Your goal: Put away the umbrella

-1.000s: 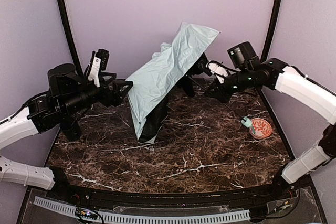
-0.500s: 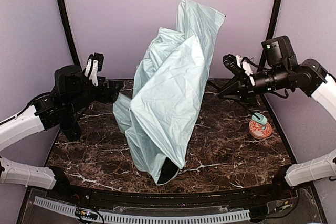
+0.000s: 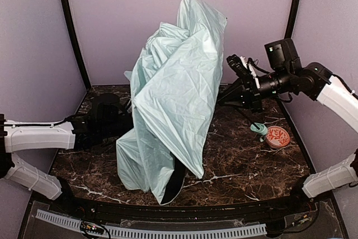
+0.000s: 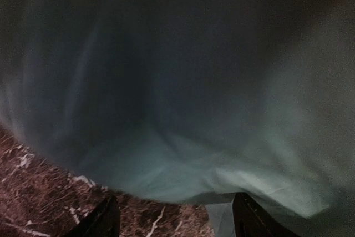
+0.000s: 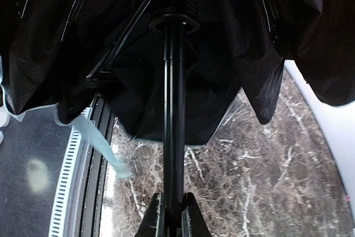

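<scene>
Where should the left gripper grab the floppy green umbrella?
Probably the umbrella by its hanging lower fabric edge, approached from the left side, low over the table. That fold droops just ahead of the open left gripper and looks thin enough to pinch; the right gripper clamps the black shaft on the far side.

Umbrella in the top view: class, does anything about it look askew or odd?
Yes. The umbrella is neither open nor folded. Its mint canopy hangs crumpled and lopsided, its lower edge reaching the marble table, with black lining showing there. The right gripper is shut on its black shaft.
</scene>
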You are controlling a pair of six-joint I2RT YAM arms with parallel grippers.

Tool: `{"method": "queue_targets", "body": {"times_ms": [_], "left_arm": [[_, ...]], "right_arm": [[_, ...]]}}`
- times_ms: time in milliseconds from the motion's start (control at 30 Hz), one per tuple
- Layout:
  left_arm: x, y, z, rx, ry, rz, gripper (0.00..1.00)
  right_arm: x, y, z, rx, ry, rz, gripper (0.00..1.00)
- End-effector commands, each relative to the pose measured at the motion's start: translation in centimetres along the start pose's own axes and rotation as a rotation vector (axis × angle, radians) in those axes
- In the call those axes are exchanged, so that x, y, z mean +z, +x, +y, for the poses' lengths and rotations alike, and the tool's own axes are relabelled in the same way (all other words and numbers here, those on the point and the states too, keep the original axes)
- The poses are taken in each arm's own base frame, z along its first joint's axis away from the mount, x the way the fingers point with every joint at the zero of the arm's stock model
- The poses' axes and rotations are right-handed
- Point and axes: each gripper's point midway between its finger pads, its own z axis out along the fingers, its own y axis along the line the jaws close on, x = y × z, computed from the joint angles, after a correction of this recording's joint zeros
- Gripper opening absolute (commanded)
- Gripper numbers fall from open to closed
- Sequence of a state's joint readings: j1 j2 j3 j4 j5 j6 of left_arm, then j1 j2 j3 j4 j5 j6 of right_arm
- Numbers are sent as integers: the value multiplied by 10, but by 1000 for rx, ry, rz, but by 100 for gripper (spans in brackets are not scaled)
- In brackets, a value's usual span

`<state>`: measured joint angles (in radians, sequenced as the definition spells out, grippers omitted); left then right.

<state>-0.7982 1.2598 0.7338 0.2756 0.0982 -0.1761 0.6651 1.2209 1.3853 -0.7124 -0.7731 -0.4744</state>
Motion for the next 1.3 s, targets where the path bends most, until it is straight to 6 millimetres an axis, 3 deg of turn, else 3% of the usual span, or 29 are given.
{"method": "queue_targets", "body": {"times_ms": [0,200,333,600,867,967,1067,1167,1267], "left_arm": [[8,-43,-30,45,107,-144,70],[24,-32,-46,52,156,-121,68],[34,-6,-41,43,135,-56,68],[36,71,-2,-6,-30,107,72],[21,106,55,-27,-333,249,85],[9,111,72,-14,-437,292,89],[-6,112,85,13,-520,333,91],[-17,105,88,35,-548,336,92],[-29,98,87,59,-556,339,93]], "right_arm": [[25,0,1,25,-68,-6,0],[55,56,-7,149,-84,137,0],[73,105,-22,260,-36,257,0],[102,189,-40,548,-55,405,0],[112,266,-67,667,62,621,4],[111,284,-75,682,96,672,12],[110,293,-84,699,132,686,28],[107,292,-93,697,164,683,40],[101,280,-101,678,203,673,46]]}}
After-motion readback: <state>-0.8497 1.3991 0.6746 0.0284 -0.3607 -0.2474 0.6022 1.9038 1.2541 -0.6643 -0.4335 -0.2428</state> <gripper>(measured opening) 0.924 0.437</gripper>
